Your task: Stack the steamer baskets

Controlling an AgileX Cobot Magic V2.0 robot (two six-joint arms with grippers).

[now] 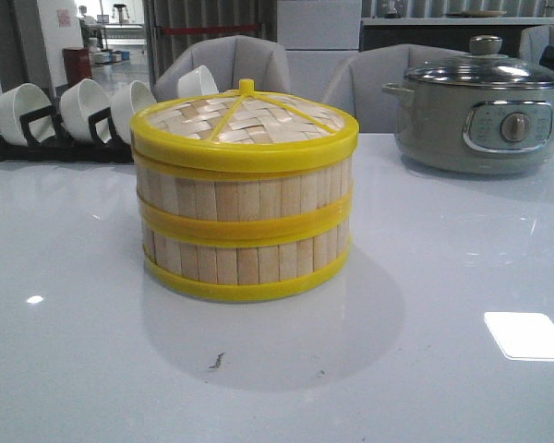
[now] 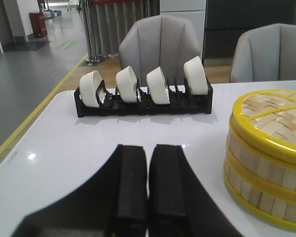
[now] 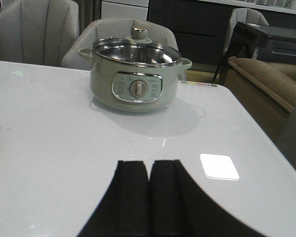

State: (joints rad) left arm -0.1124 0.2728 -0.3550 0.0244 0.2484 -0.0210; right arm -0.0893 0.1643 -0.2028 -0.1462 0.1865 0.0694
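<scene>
**Baskets stacked and lidded, both grippers closed and apart from them**

On the middle of the white table [image 1: 74, 277] stand the steamer baskets [image 1: 245, 235], two of them, one on top of the other, with the woven lid [image 1: 245, 118] seated on the upper one. Three yellow bands show below the lid's rim: at the base, at the join between the tiers, and just under the lid.

The left gripper [image 2: 148, 190] has its two black fingers pressed together with nothing between them; the stack sits well to one side of them, not touching, and in that wrist view its far edge is cut off by the frame. The right gripper [image 3: 149, 197] is likewise closed on nothing. In its view only a sliver of yellow rim shows at the frame's edge, so the baskets are nearly out of sight there.

Behind the stack on the robot's left is a black rack [image 2: 143, 103] holding four white bowls [image 2: 155, 85] on edge; in the front view the fourth bowl is partly hidden behind the lid. On the right stands one grey electric pot [image 3: 134, 74] with a glass lid and a dial. Whether liners lie inside the baskets cannot be seen. Neither arm appears in the front view.
</scene>
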